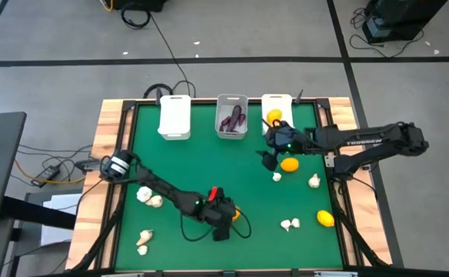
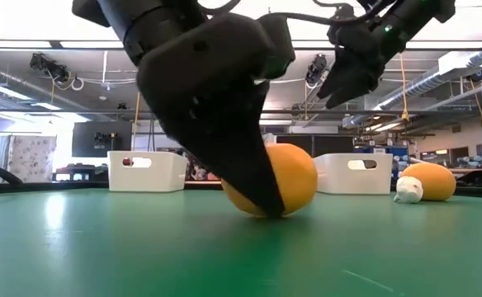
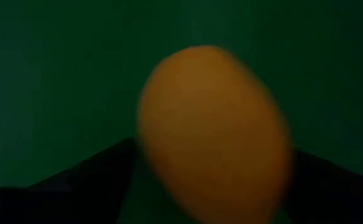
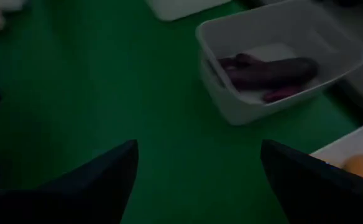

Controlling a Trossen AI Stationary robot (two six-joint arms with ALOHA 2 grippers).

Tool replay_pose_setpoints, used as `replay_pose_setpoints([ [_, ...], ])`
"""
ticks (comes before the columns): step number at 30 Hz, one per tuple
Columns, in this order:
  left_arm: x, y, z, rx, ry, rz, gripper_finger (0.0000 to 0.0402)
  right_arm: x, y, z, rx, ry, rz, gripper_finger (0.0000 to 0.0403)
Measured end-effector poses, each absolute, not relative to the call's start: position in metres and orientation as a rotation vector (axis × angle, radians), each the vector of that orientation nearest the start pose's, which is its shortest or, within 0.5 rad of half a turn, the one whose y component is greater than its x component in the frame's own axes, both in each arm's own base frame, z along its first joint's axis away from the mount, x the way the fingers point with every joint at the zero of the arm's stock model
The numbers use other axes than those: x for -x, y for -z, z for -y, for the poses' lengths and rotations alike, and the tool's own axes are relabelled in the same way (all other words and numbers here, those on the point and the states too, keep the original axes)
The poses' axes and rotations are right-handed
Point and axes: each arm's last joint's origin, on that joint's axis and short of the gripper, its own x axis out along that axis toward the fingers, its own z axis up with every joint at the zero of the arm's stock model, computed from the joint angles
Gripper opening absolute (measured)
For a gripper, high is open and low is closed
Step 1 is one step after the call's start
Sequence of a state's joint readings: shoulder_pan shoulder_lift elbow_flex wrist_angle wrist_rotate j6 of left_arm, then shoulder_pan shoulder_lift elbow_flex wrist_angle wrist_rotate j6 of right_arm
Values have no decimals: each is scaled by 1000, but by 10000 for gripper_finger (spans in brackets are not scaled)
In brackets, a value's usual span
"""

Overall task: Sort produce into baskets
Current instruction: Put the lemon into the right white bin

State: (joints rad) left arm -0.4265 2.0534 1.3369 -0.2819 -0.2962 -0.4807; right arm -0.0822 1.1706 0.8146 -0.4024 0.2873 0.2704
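from above, the left tool (image 1: 223,218) is down low on the green table (image 1: 194,165). an orange fruit (image 1: 235,214) peeks out just beside it, touching. the right tool (image 1: 269,150) hangs up high, with another orange fruit (image 1: 289,164) just next to it and a garlic (image 1: 277,177) a bit past that. three baskets sit far off: a white one (image 1: 174,117), a grey one with eggplants (image 1: 231,117) and a white one with a fruit (image 1: 277,110).

from table height, the left tool's fingers (image 2: 249,165) stand wide around the fruit (image 2: 295,177), not squeezing yet i think. nothing stands in the way.

the left wrist shows the fruit (image 3: 212,130) right between the fingers, long side pointing away from the tool.

the right wrist shows wide, empty fingers (image 4: 94,174), and the eggplant basket (image 4: 281,56) ahead.
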Motion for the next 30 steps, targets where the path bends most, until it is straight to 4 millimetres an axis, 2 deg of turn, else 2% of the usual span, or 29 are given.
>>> replay_pose_setpoints([
  [5, -385, -148, 164, 61, -145, -886, 262, -236, -250, 13, -214, 331, -742, 343],
  [8, -387, -151, 159, 30, -179, -860, 232, -237, -248, 2, -252, 228, -764, 339],
  [11, -389, -157, 153, -39, -217, -825, 234, -241, -244, -9, -259, 150, -774, 337],
  [16, -400, -180, 142, -242, -308, -740, 256, -252, -240, -19, -275, 48, -696, 336],
  [22, -417, -212, 134, -366, -387, -658, 256, -254, -240, -23, -318, -67, -627, 336],
  [26, -420, -224, 131, -448, -526, -612, 255, -254, -239, -25, -352, -130, -620, 336],
  [30, -423, -229, 129, -491, -536, -601, 255, -256, -241, -25, -367, -115, -594, 336],
])
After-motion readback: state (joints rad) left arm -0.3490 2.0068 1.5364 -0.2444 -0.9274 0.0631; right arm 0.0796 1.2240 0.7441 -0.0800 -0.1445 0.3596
